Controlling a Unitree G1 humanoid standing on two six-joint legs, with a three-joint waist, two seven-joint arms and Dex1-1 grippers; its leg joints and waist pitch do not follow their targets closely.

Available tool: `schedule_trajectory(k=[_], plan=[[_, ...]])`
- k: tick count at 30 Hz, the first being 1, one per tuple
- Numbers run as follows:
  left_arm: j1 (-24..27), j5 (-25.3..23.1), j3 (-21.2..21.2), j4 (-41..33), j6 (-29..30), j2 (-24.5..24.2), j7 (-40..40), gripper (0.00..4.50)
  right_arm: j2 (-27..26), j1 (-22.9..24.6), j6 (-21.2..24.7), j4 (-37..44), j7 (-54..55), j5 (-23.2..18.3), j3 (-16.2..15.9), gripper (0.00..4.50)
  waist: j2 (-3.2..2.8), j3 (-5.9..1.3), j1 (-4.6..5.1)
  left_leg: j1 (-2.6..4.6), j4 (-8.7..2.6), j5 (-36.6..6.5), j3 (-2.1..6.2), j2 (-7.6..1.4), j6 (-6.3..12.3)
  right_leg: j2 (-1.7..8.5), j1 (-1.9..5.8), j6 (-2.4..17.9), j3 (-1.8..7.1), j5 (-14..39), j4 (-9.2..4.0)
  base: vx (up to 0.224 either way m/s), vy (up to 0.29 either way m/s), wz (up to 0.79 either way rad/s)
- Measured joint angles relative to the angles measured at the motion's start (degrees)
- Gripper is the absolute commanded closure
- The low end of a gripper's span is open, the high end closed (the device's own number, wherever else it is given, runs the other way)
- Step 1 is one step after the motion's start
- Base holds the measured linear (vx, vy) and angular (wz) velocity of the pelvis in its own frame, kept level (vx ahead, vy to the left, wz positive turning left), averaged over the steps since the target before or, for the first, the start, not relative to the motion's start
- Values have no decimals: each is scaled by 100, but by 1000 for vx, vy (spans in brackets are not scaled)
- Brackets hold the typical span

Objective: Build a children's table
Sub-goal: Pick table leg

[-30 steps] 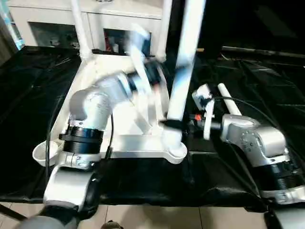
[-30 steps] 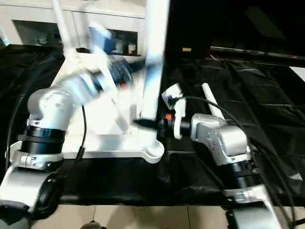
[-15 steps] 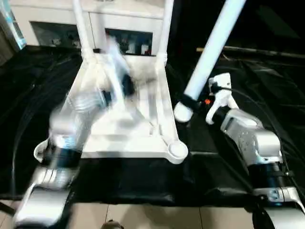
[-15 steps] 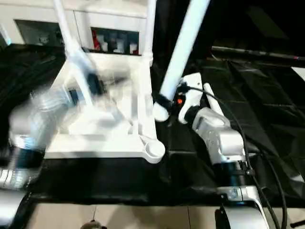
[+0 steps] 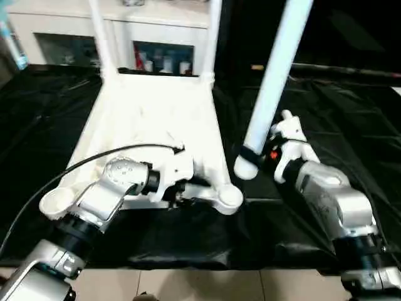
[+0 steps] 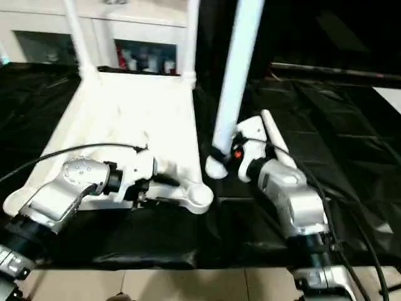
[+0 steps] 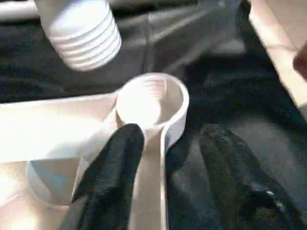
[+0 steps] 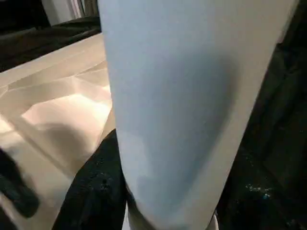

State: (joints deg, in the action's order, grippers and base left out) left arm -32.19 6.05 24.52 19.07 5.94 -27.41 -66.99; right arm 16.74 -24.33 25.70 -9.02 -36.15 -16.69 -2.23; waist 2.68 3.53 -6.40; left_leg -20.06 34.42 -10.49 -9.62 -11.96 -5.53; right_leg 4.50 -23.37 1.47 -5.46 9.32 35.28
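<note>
Nearest the camera, the left gripper (image 5: pixel 182 191) lies low along the near edge of the upturned white plastic rectangular tabletop (image 5: pixel 153 119). In the left wrist view its two black fingers (image 7: pixel 115 163) stand partly apart, straddling the rim just behind the empty round corner socket (image 7: pixel 153 103); I cannot tell whether they press on the rim or merely bracket it.

Just to the right, the right gripper (image 5: pixel 254 153) holds a long white tapered tube leg (image 5: pixel 272 81) near its lower end, fingers closed around the tube. The leg stands nearly upright, leaning slightly, with its ribbed threaded tip (image 7: pixel 84 33) hanging above and beside the socket, not yet entered. A second empty socket (image 5: pixel 56 202) sits at the near left corner.

Behind the right gripper another white tube leg (image 6: pixel 272 135) lies on the black-draped table (image 5: pixel 351 119). At the far corners two legs (image 5: pixel 100 37) already stand in place.

The likely trouble is the lean: brought down tilted, the threads may cross or catch the socket lip, and if the left gripper's hold is loose, the tabletop may slide on the black cloth.
</note>
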Motion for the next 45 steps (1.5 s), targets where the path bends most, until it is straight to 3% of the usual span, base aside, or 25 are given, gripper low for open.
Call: schedule_trajectory(k=[7, 22, 30, 35, 40, 45], plan=[[-164, -482, 137, 572, -331, 31, 120, 309, 5, 106, 41, 179, 5, 9, -12, 259, -34, -1, 14, 1, -9, -1, -1, 0, 0, -2, -1, 1, 0, 0, -4, 0, 0, 0], [-164, -587, 149, 777, -466, 32, 15, 439, 21, 158, 61, 215, -30, 9, -18, 259, -37, 0, 12, 5, -8, 0, 0, 0, 0, -2, 0, 6, 2, -3, -1, 0, 0, 0], [-164, -600, 119, 787, -416, -16, -29, 450, 13, 149, 183, 214, -70, -9, -47, 259, -37, 0, 11, 5, -8, 0, 0, -1, 0, -2, 0, 6, 2, -3, -2, 0, 0, 0], [-164, -568, -7, 704, 265, 134, 153, 450, -25, 73, 378, 200, -165, -127, -50, 259, -44, -4, 16, 7, -7, 0, 1, 0, 0, -1, 8, 10, 4, -6, -1, 0, 0, 0], [-97, -578, -183, 249, 1550, 573, 947, 450, -34, -255, 377, -61, -169, -117, -43, 259, -41, -6, 138, 5, -8, 0, 1, -1, 0, -1, 13, 12, 6, -7, -3, 0, 0, 0], [16, -707, -215, -161, 2116, 781, 1405, 450, -105, -293, 379, -373, -187, -94, -79, 259, -40, -7, 152, 0, -26, -1, -3, -2, 1, -6, 7, 7, 3, -2, -13, 0, 0, 0]])
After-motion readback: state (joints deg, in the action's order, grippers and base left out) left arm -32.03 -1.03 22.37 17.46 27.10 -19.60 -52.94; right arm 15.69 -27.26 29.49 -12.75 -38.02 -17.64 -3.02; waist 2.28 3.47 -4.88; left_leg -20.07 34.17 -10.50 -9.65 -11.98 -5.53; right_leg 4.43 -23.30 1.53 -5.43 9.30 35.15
